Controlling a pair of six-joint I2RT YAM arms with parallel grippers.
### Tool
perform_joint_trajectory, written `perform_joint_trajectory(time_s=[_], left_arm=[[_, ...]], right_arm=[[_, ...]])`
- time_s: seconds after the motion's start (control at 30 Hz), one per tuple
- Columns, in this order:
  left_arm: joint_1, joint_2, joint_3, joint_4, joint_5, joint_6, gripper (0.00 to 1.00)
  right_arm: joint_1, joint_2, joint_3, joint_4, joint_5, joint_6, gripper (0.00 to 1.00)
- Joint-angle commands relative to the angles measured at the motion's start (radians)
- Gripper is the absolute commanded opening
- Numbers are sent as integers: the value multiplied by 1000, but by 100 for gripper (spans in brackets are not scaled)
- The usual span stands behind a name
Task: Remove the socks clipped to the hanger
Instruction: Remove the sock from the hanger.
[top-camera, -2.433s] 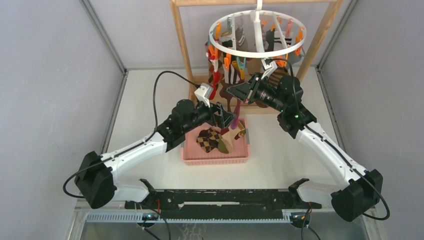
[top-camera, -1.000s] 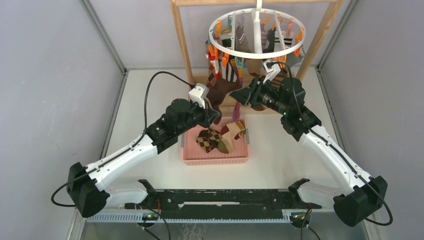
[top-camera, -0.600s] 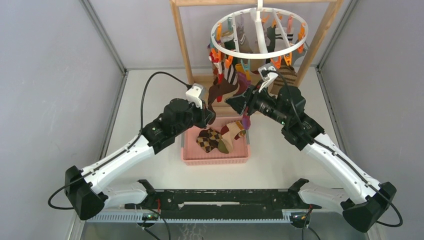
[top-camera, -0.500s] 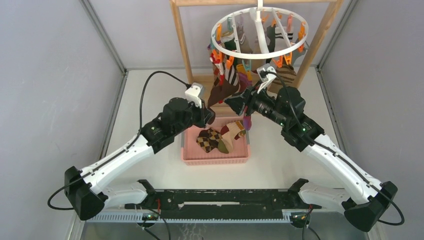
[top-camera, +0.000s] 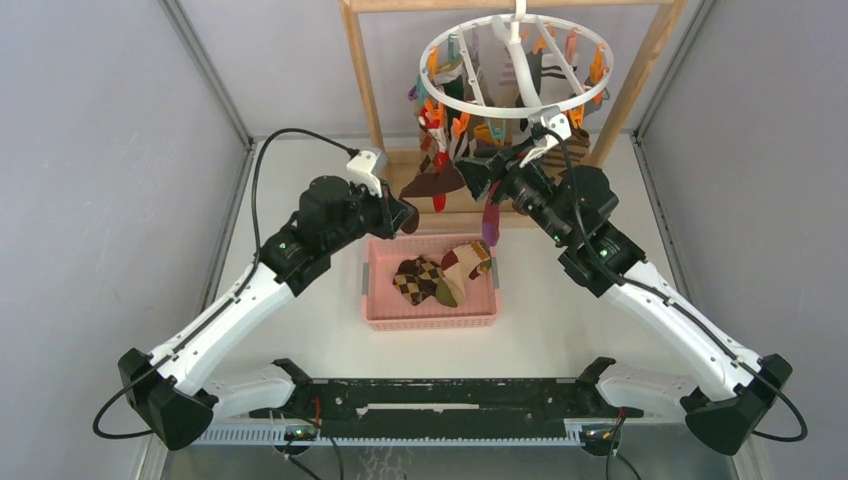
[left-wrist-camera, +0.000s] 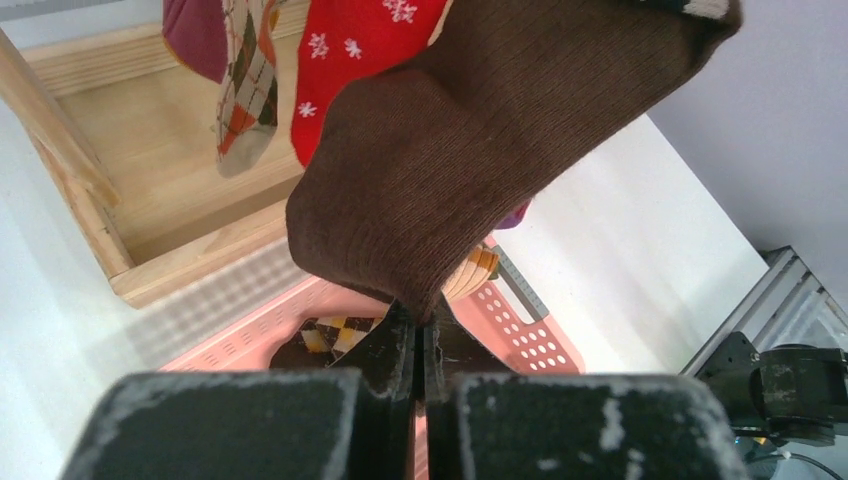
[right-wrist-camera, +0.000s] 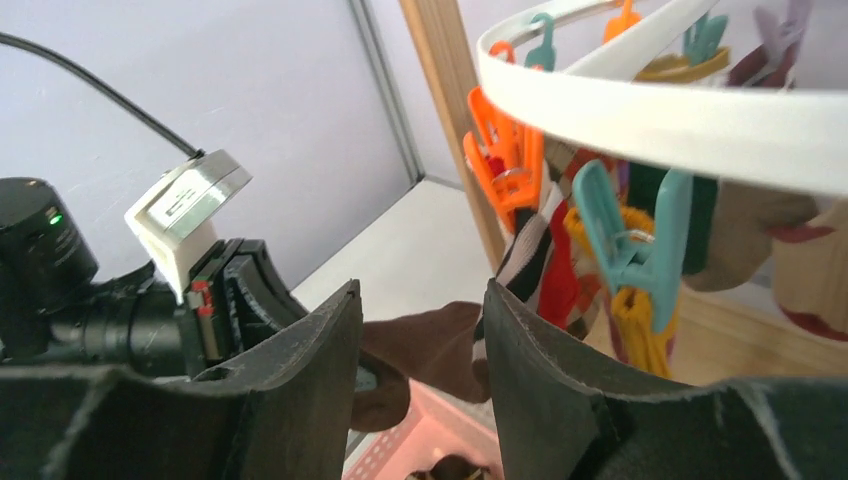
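The hanger (top-camera: 515, 110) is a white ring with orange and teal clips, hung in a wooden frame. Several socks (top-camera: 455, 140) dangle from its near-left rim. A brown sock (top-camera: 430, 183) stretches from that rim down to the left, and my left gripper (top-camera: 400, 213) is shut on its toe. In the left wrist view the brown sock (left-wrist-camera: 480, 150) fills the middle, pinched at my left gripper (left-wrist-camera: 420, 330). My right gripper (top-camera: 470, 175) is open just below the rim, with nothing between its fingers. The right wrist view shows my right gripper (right-wrist-camera: 420, 290) under the hanger (right-wrist-camera: 650, 110).
A pink basket (top-camera: 430, 318) sits between the arms and holds an argyle sock (top-camera: 420, 280) and others. The wooden frame (top-camera: 365, 90) stands behind it on a wooden base. A purple sock (top-camera: 490, 220) hangs beside the right gripper. Grey walls close in both sides.
My left arm has drawn back to the left, pulling the brown sock out sideways. My right gripper has risen toward the hanger's rim and opened about halfway. The ring has swung slightly.
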Motion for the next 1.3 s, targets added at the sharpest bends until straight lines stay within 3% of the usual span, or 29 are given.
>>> perform_joint_trajectory(time_s=[0.0, 0.37, 1.27], left_arm=[[24, -14, 81, -8, 74, 2, 2], [60, -4, 91, -22, 109, -2, 2], [73, -15, 105, -46, 137, 5, 2]], right_arm=[[7, 35, 65, 124, 65, -67, 55], [14, 128, 144, 154, 131, -89, 63], [14, 230, 189, 185, 199, -110, 62]])
